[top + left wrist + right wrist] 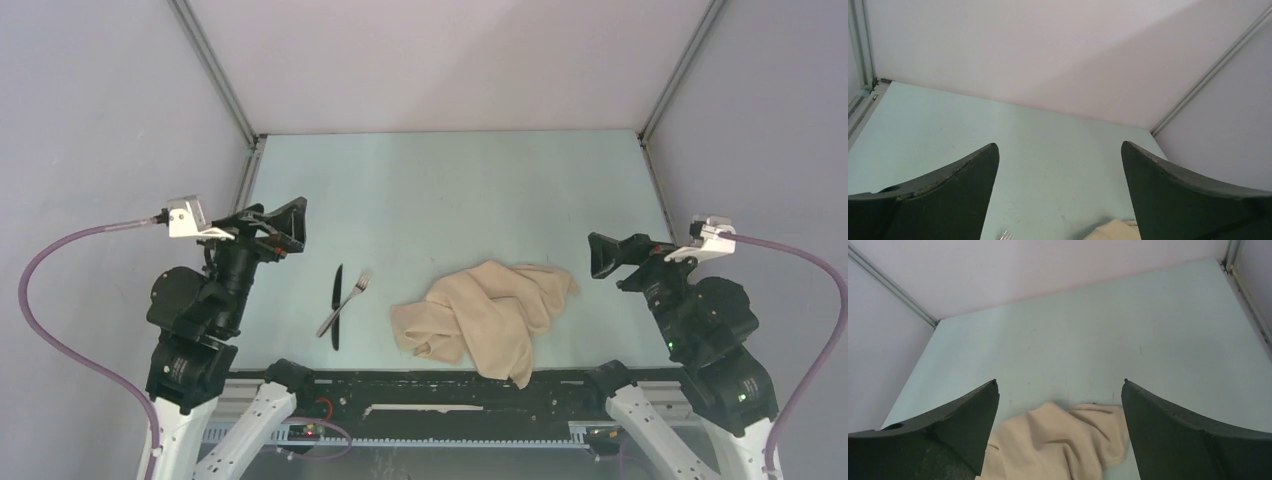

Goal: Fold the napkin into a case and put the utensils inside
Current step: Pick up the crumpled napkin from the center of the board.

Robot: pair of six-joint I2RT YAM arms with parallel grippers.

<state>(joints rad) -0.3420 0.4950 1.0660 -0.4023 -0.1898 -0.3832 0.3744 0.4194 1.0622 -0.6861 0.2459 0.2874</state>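
Both arms (215,300) folded back, fingers (938,200) spread.

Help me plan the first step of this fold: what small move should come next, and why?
Probably lower the right gripper, open and empty, toward the nearest edge of the napkin. The cloth lies crumpled in a heap, so it likely needs spreading flat before any fold; the knife and fork lie apart from it on the left.

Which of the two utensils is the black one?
The knife, a plain slim black strip. The fork slanting across its near half is silver, with tines at its far end.
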